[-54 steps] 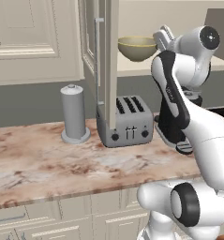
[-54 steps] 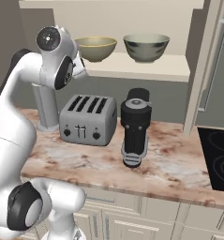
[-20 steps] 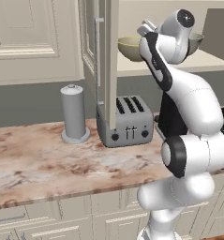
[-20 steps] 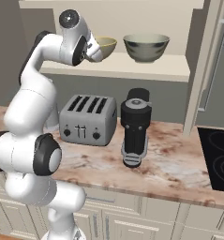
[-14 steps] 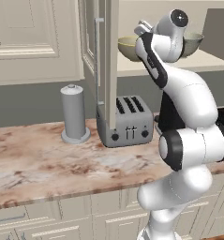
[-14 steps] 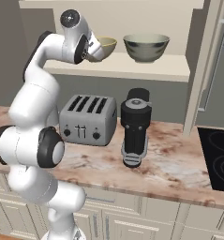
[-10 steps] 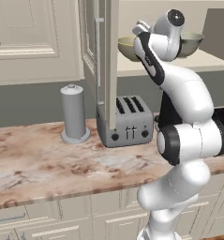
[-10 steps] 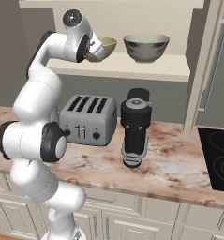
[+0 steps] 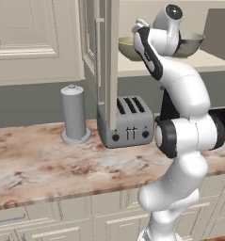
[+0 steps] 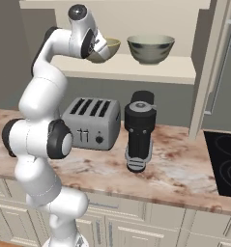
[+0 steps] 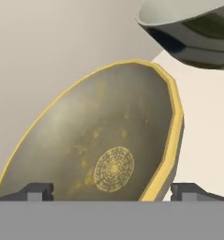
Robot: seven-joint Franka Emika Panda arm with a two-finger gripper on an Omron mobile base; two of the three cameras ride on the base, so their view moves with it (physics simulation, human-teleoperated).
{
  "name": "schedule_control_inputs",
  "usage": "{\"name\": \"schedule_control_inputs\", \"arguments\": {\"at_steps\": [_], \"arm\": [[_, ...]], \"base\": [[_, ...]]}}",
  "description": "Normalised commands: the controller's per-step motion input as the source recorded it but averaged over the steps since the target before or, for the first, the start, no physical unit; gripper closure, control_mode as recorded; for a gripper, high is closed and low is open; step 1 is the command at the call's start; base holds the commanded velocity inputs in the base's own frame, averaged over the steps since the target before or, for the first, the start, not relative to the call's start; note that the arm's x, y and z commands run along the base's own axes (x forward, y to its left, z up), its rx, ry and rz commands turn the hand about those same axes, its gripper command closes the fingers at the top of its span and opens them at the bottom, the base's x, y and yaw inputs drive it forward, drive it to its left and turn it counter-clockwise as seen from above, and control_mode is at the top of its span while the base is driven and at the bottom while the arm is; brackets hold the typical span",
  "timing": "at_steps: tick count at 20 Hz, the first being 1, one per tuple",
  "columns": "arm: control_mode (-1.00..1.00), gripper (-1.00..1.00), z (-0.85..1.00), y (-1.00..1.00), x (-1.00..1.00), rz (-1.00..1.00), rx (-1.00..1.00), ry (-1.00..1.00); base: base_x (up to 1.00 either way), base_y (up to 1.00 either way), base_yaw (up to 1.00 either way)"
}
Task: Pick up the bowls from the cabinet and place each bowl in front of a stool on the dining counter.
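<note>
End effector (image 11: 111,192): released, jaws spread either side of the yellow bowl (image 11: 104,145) | Location: cabinet shelf (image 10: 151,70), left end, beside the grey bowl (image 10: 151,48) | Handling: likely rigid, breakable, smooth-glazed | Hold: pinch across the rim wall.

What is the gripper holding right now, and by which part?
Nothing yet. The gripper is open, its fingertips standing on either side of the yellow-rimmed bowl on the cabinet shelf, not closed on it.
</note>
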Motion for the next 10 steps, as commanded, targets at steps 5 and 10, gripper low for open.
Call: {"name": "schedule_control_inputs", "arguments": {"at_steps": [5,10], "arm": [[-1.00,1.00,-0.20,0.02,0.00,0.00,-0.03,0.01],[-1.00,1.00,-0.40,0.02,-0.02,0.00,-0.05,0.00]], "base": [[0.00,0.00,0.00],[0.00,0.00,0.00]]}}
